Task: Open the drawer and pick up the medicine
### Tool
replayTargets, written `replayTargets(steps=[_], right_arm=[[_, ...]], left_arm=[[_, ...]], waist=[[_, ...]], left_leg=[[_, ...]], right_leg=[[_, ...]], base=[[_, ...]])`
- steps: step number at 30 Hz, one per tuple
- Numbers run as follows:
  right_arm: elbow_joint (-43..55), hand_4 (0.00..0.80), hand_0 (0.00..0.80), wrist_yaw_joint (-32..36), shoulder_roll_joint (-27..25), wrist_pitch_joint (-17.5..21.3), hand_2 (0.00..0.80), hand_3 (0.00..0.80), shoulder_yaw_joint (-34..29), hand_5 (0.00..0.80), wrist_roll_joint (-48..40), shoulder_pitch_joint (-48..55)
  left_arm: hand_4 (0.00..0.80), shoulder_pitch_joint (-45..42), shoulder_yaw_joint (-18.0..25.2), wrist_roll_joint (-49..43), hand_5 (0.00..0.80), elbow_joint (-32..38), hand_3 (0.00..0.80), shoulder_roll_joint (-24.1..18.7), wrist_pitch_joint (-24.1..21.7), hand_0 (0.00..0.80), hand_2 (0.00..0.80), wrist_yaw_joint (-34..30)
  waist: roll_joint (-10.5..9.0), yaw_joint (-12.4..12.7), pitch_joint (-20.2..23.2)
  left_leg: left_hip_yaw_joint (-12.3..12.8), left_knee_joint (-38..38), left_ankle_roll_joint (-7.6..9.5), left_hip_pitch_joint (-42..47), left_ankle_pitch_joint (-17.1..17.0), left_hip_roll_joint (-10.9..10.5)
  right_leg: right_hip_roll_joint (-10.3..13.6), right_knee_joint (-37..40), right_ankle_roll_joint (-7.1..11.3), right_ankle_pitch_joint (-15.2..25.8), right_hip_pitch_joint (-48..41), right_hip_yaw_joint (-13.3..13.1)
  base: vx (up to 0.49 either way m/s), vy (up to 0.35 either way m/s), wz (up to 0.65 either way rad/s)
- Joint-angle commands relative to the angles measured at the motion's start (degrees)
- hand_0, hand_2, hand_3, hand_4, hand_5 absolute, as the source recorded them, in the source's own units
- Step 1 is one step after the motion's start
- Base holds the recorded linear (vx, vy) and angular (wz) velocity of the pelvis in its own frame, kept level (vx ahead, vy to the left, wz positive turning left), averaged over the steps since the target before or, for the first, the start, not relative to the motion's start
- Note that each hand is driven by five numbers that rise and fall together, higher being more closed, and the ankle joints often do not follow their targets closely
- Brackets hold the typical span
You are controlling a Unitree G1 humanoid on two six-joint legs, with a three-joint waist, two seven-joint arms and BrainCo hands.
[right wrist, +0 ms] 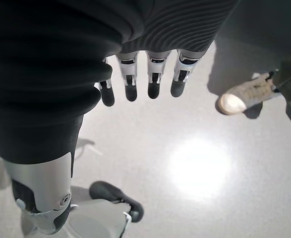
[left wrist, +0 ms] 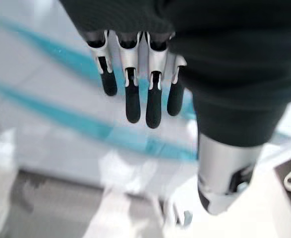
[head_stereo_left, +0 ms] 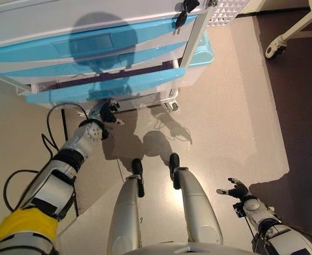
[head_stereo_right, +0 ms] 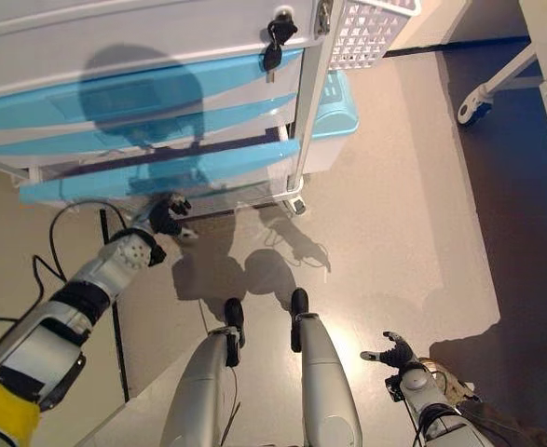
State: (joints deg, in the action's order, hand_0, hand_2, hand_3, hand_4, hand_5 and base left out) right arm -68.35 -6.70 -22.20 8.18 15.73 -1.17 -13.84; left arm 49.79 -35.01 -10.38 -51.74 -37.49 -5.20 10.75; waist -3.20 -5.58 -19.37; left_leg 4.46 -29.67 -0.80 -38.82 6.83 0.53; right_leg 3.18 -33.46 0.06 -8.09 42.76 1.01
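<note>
White wheeled cabinet w/ curved translucent-blue drawer fronts (head_stereo_left: 92, 48) sits ahead of robot on grey-beige floor (head_stereo_left: 225, 106). Several blue fronts stacked; lowest blue drawer front (head_stereo_left: 105, 87) sticks out further than the ones above, dark gap visible above it. Can't tell contents. Medicine not visible in any view, neither hand has it.

L hand (head_stereo_left: 107, 111) is up at the lowest front, just below its lower edge, near cabinet's bottom. Contact w/ the drawer: can't tell from head views. L wrist view shows fingers (left wrist: 133, 99) straight, side by side, pointing toward the blurred blue fronts, nothing between them and thumb, so hand is open, empty.

R hand (head_stereo_left: 235, 188) hangs low on robot's right side over bare floor, well apart from cabinet. Fingers (right wrist: 152, 79) extended and relaxed, holding nothing.

Other stuff: black key bunch (head_stereo_left: 185, 10) hanging at cabinet's upper right corner; white mesh basket (head_stereo_right: 371, 28) just beside it on the cabinet's right side; light-blue bin (head_stereo_left: 201, 50) behind cabinet's right post, at floor level. White caster leg of another piece of furniture (head_stereo_left: 283, 40) far right. Person's light shoe (right wrist: 242, 96) on floor near R hand.
</note>
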Motion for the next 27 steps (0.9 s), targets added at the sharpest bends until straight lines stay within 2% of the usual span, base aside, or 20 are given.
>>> replayTargets(steps=[1,9,16,19,21,23,24,27], right_arm=[[-0.1,0.0,0.0,0.2,-2.1,-0.3,0.0,0.0,1.4,0.0,-0.9,3.2],[0.3,0.0,0.0,-0.1,-1.5,0.2,0.0,0.0,1.7,0.0,-2.0,3.5],[-0.5,0.0,0.0,0.1,-0.9,-0.1,0.0,0.0,2.2,0.0,-1.6,4.0],[-0.6,0.0,0.0,0.0,-0.6,-0.3,0.0,0.0,2.1,0.0,-1.1,4.0],[-0.7,0.0,0.0,-0.4,-0.5,-0.7,0.0,0.0,1.8,0.0,-0.3,3.7],[-0.7,0.0,0.0,-0.4,-0.5,-0.7,0.0,0.0,1.8,0.0,-0.3,3.7],[-0.3,0.0,0.0,-0.7,-0.3,-1.1,0.0,0.0,1.4,0.0,0.1,3.0],[-0.4,0.0,0.0,-0.9,-0.4,-1.3,0.0,0.0,0.9,0.0,0.2,2.7]], left_arm=[[0.0,4.8,4.1,1.5,0.0,-2.8,0.0,-1.5,-0.3,0.0,0.0,4.5],[0.0,7.0,6.8,3.3,0.0,-3.3,0.0,-3.3,-0.7,0.0,0.0,8.7],[0.0,6.1,7.3,3.8,0.0,-2.6,0.0,-4.1,-0.9,0.0,0.0,8.5],[0.0,3.8,8.6,4.9,0.0,-1.1,0.0,-2.7,-1.1,0.0,0.0,7.9],[0.0,-0.7,11.0,8.2,0.0,0.5,0.0,-0.1,-1.5,0.0,0.0,6.5],[0.0,-0.8,11.0,8.2,0.0,0.5,0.0,-0.1,-1.5,0.0,0.0,6.5],[0.0,-6.0,13.0,10.6,0.0,2.4,0.0,2.9,-1.7,0.0,0.0,5.1],[0.0,-9.1,13.5,10.8,0.0,3.3,0.0,4.2,-1.8,0.0,0.0,4.0]], waist=[[2.18,-0.8,2.9],[1.74,-1.2,3.7],[1.72,-1.0,3.7],[1.83,-0.7,3.6],[2.08,-0.4,3.4],[2.11,-0.4,3.4],[2.33,0.3,3.2],[2.49,0.7,2.9]], left_leg=[[0.2,0.3,3.72,0.6,2.5,-2.8],[1.8,0.6,3.79,0.7,3.0,-2.2],[2.2,1.3,3.92,0.9,2.8,-2.2],[2.1,1.6,3.93,1.2,2.6,-2.3],[1.8,2.3,3.82,1.6,2.2,-2.6],[1.8,2.4,3.82,1.6,2.2,-2.6],[1.4,3.8,3.73,2.7,1.5,-3.0],[1.1,4.5,3.57,3.5,1.0,-3.2]], right_leg=[[-0.1,2.9,1.32,1.7,-2.7,0.7],[-0.9,3.7,1.54,2.5,-2.0,-1.0],[-0.9,4.5,1.81,2.9,-2.1,-1.4],[-0.8,4.6,1.73,2.9,-2.4,-1.2],[-0.5,4.8,1.72,3.1,-2.8,-0.9],[-0.5,4.8,1.72,3.1,-2.8,-0.9],[-0.3,5.8,1.75,3.5,-4.0,-0.6],[-0.1,6.6,1.75,3.9,-5.2,-0.3]], base=[[0.019,0.004,-0.12],[0.007,0.007,-0.02],[0.002,0.006,-0.12],[0.0,0.0,0.0],[0.0,0.0,0.0],[0.0,0.0,0.0],[0.0,0.0,0.0],[-0.007,-0.015,0.02]])
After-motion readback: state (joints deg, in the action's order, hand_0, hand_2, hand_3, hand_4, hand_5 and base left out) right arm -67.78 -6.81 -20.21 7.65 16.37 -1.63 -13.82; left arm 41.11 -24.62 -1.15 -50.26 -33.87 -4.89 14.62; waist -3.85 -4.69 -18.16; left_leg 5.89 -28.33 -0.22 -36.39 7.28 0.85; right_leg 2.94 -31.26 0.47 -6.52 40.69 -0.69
